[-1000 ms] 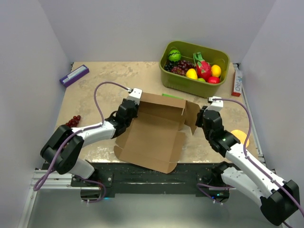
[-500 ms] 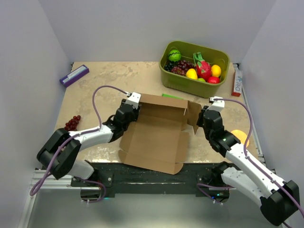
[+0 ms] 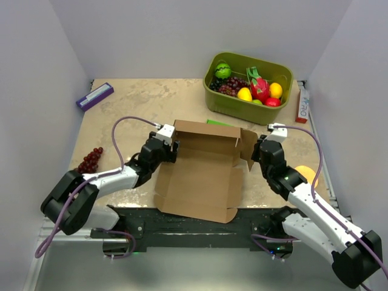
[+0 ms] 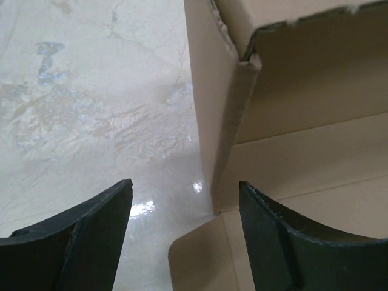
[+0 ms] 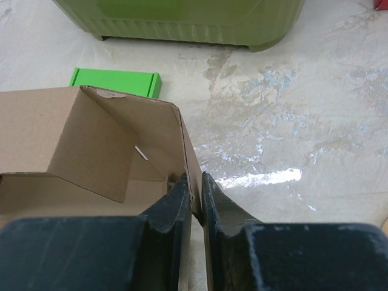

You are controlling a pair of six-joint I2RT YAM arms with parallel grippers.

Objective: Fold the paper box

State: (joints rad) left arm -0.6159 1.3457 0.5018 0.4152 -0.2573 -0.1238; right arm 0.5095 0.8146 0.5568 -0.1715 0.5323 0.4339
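The paper box (image 3: 203, 176) is a brown cardboard sheet lying open in the middle of the table, with its rear and side walls partly raised. My left gripper (image 3: 166, 144) is open at the box's left rear corner. In the left wrist view the raised left wall (image 4: 221, 121) stands ahead of the gap between the spread fingers (image 4: 182, 242), touching neither. My right gripper (image 3: 258, 155) is shut on the box's right wall. In the right wrist view the thin cardboard edge (image 5: 185, 145) is pinched between the pads (image 5: 195, 200).
An olive-green bin (image 3: 213, 97) of fruit stands at the back right, with a small flat green box (image 3: 219, 123) just behind the paper box. A purple box (image 3: 94, 96) lies back left and grapes (image 3: 90, 160) lie left. An orange (image 3: 307, 174) and a red-white carton (image 3: 302, 104) are at the right edge.
My left gripper has opened, let go of the box's left wall and drawn back toward the near left. The right gripper has kept its grip in place.
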